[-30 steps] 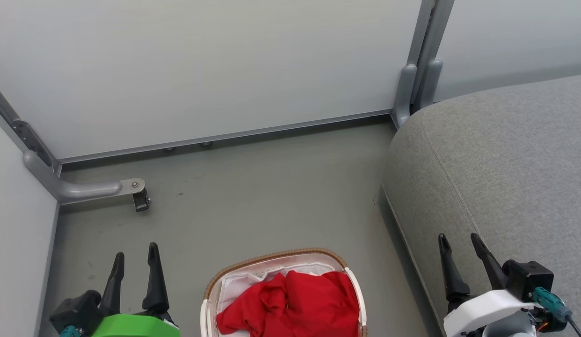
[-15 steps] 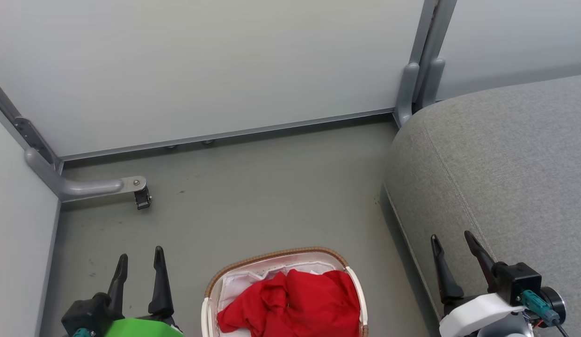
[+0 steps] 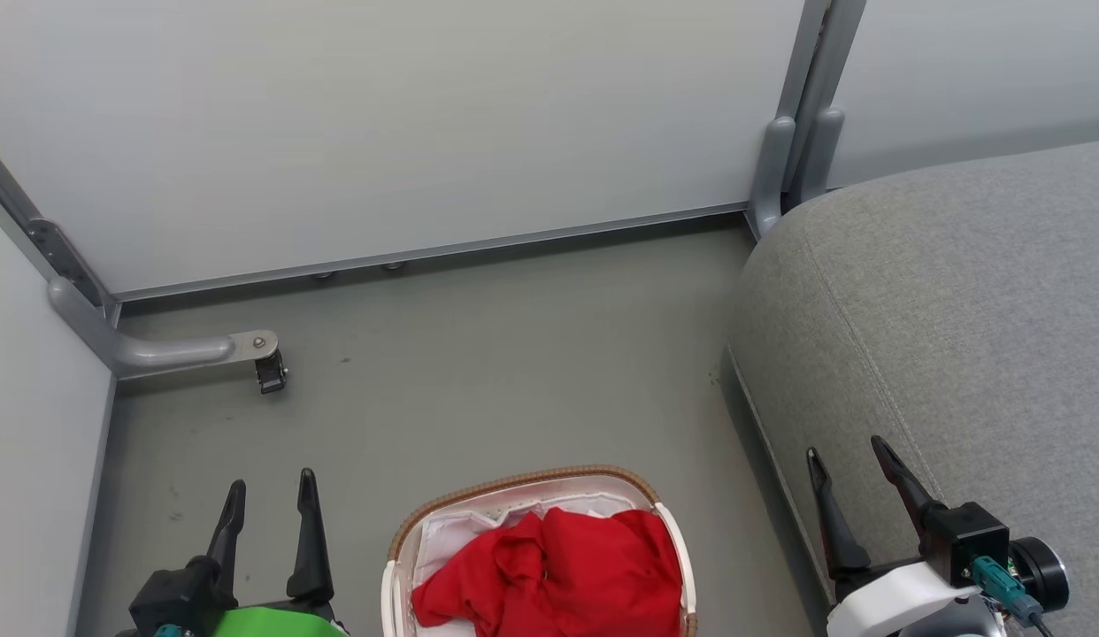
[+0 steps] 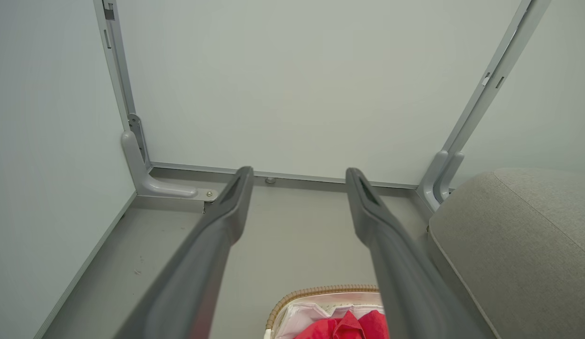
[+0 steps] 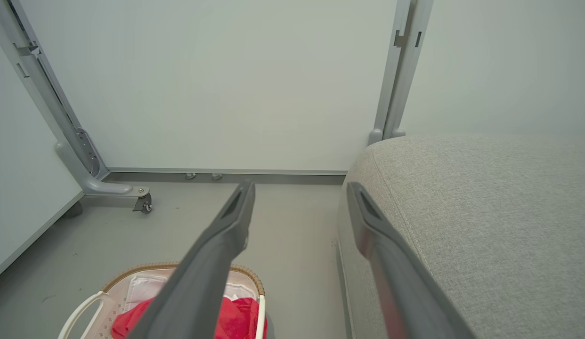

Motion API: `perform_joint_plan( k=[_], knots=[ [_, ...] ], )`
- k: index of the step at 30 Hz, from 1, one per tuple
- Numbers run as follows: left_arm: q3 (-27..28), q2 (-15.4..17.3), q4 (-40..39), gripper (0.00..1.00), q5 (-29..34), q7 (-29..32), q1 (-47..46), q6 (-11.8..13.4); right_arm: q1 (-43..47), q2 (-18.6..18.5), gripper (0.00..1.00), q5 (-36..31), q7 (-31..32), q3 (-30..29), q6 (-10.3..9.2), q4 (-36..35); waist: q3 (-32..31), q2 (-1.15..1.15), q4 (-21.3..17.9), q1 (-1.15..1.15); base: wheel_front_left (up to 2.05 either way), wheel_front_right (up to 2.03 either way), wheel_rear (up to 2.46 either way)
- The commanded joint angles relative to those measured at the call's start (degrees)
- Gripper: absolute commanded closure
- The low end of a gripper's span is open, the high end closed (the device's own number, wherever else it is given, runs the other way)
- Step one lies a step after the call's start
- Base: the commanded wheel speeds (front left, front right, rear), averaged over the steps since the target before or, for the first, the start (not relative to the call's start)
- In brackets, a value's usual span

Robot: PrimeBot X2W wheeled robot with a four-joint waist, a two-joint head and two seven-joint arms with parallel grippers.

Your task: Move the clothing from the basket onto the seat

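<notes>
Head view | red clothing (image 3: 549, 575) heaped in basket (image 3: 514, 482) on floor (image 3: 479, 354), none on seat (image 3: 956, 292) yet | L gripper (image 3: 272, 479) & R gripper (image 3: 844, 447) both spread, holding nothing | task not begun: grab + move all left

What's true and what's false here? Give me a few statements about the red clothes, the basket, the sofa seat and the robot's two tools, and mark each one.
1. The red clothing lies inside the basket. True.
2. The basket stands on the seat. False: it stands on the floor, beside the seat.
3. The left tool is shut on the red clothing. False: it is open, holds nothing and sits left of the basket.
4. The right tool is open, near the seat's front edge. True.
</notes>
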Motion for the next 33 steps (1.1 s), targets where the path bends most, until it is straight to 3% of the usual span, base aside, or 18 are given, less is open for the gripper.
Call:
perform_joint_plan(
  k=[1, 21, 33],
  knots=[
    [0.0, 0.4, -0.1, 0.00, 0.4, -0.1, 0.7, 0.0, 0.6, -0.3, 0.00, -0.2, -0.3, 0.0, -0.02, -0.2, 0.0, 0.00, 0.0, 0.00, 0.00, 0.00, 0.00],
    [-1.0, 0.4, -0.7, 0.00, 0.4, -0.1, -1.3, -0.3, -0.9, -0.3, 0.00, -0.6, -0.3, -0.2, -0.02, -1.4, 2.1, 0.00, -0.3, 0.00, 0.00, 0.00, 0.00],
    [-5.5, 0.4, 2.0, 0.00, 6.1, 0.0, -12.5, -1.8, -7.9, -0.3, 0.00, -2.0, -0.3, -2.1, -0.03, -4.5, 14.2, 0.00, -3.1, 0.00, 0.00, 0.00, 0.00]
  ],
)
